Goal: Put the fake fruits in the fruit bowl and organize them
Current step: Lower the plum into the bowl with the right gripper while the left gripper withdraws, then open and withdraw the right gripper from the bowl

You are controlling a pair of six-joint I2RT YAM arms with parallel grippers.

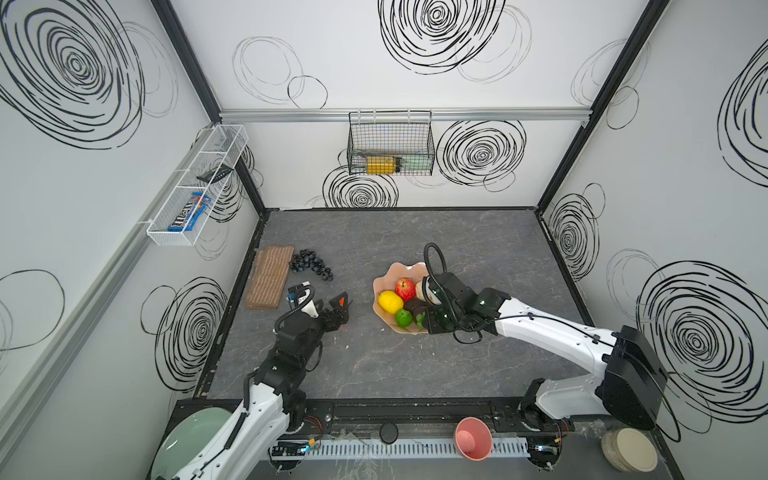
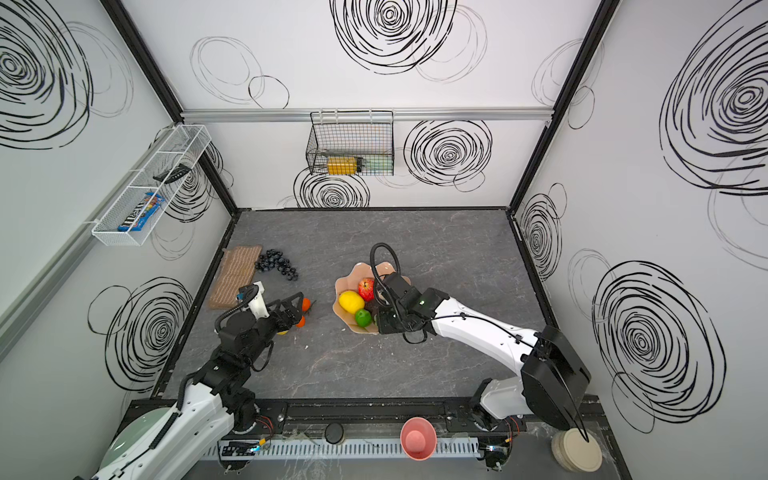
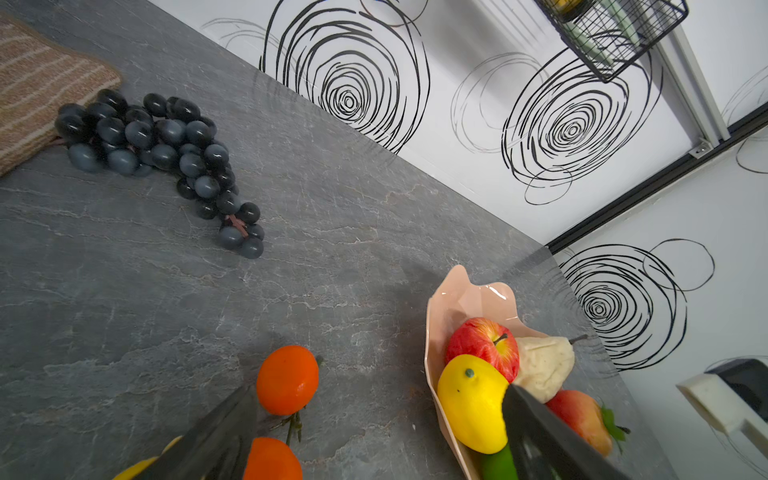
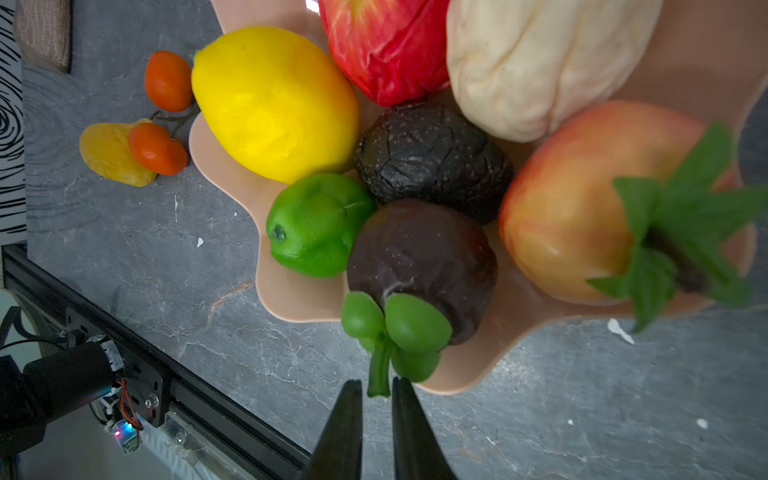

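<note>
Right wrist view: the right gripper (image 4: 376, 384) hangs at the edge of the fruit bowl (image 4: 291, 299). Its jaws are close together, with the tip of a green stem between them. I cannot tell if they pinch it.
Purple fruit: the purple fruit (image 4: 419, 257) with that green stem lies in the fruit bowl, right at the rim. It touches the lime (image 4: 316, 224) and the avocado (image 4: 432, 158).
Other fruits in the bowl: the lemon (image 4: 274, 104), the red apple (image 4: 386, 50), the pear (image 4: 540, 62) and a red-orange fruit (image 4: 573, 199) with green leaves lie packed close together.
Fruit bowl: in both top views the pink fruit bowl sits on the grey tabletop (image 1: 374, 374), about in the middle, under the right arm.
Left gripper: the left gripper (image 3: 379, 388) has its jaws spread wide. It is low over the tabletop, left of the fruit bowl.
Small oranges: two small oranges (image 3: 286, 380) lie on the tabletop, joined by a thin twig. One is just beside one of the spread jaws. A yellow fruit (image 4: 108, 153) touches the other one.
Grapes: the black grapes (image 1: 311, 266) lie on the tabletop, well apart from the fruit bowl, next to a woven mat (image 1: 268, 276).
</note>
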